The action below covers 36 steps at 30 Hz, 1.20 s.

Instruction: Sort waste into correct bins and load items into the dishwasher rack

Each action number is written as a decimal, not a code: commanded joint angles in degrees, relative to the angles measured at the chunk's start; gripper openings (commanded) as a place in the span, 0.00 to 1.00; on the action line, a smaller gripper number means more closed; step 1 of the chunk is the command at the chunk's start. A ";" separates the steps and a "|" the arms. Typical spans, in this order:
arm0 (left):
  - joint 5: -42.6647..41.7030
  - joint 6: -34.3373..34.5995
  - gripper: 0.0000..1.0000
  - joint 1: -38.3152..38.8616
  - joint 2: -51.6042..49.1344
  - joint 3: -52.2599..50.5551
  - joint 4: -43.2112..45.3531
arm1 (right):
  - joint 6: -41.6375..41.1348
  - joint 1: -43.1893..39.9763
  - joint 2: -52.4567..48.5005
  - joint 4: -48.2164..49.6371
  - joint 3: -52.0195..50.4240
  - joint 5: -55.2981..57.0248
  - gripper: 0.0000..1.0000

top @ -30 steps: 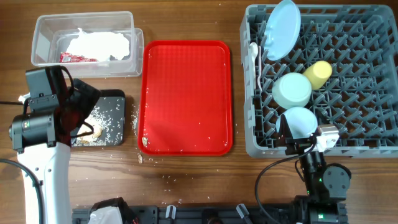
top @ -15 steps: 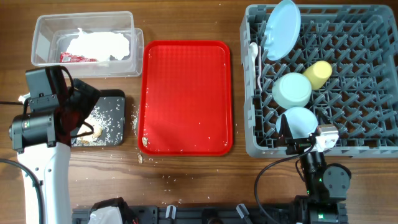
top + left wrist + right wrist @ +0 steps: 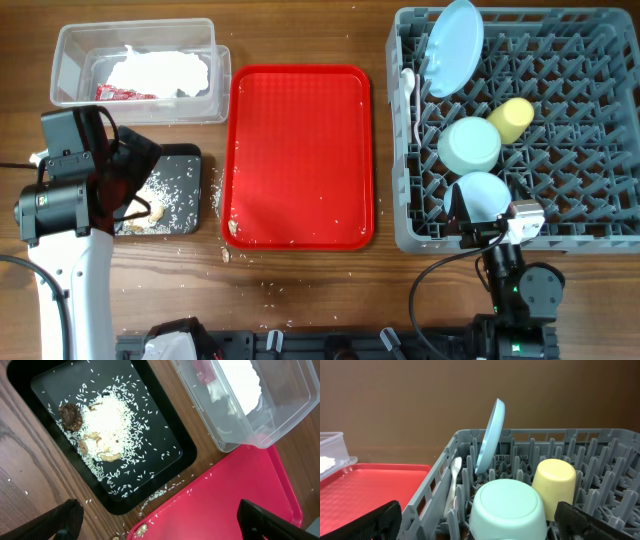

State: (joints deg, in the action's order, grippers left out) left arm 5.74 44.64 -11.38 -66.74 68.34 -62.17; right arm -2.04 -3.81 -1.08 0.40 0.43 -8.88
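**Both pincers spread, nothing held**

My left pincer (image 3: 160, 527) hangs spread wide and empty above the black tray (image 3: 47, 387), where white crumbs and brown scraps (image 3: 107, 422) lie. The clear box (image 3: 260, 420) beside it holds the napkins (image 3: 160, 72) and the red wrapper (image 3: 125, 93).

My right pincer (image 3: 480, 522) is spread and empty too, at the near edge of the rack (image 3: 580, 120). In the rack the plate (image 3: 452, 45) stands on edge. The mint green bowl (image 3: 470, 145) sits upside down, just beside the yellow cup (image 3: 512, 118), the pale blue bowl (image 3: 483, 195) and a white spoon (image 3: 410, 95). The red serving tray (image 3: 300, 150) lies on the table (image 3: 300, 290).
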 commanded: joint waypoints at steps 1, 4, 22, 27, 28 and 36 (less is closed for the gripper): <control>0.13 -0.83 1.00 -0.33 0.20 0.35 -0.04 | 0.52 -0.28 0.87 0.13 -0.11 0.74 1.00; 0.13 -0.85 1.00 -0.33 0.20 0.35 -0.04 | 0.52 -0.28 0.87 0.13 -0.11 0.74 1.00; 0.81 -1.62 1.00 0.35 9.40 -2.84 -1.46 | 0.55 -0.28 0.87 0.13 -0.11 0.74 1.00; 1.11 -5.90 1.00 3.30 17.42 -17.51 9.55 | 0.52 -0.28 0.87 0.13 -0.11 0.74 1.00; 0.48 -7.39 1.00 4.15 19.19 -20.81 12.96 | 0.52 -0.28 0.87 0.13 -0.11 0.74 1.00; -5.49 -16.00 1.00 10.12 36.30 -44.19 42.84 | 0.55 -0.28 0.87 0.13 -0.11 0.74 1.00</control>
State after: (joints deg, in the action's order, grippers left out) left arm 2.98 34.57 -3.05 -37.28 31.09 -26.17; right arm -2.04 -3.81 -0.89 0.38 0.43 -8.73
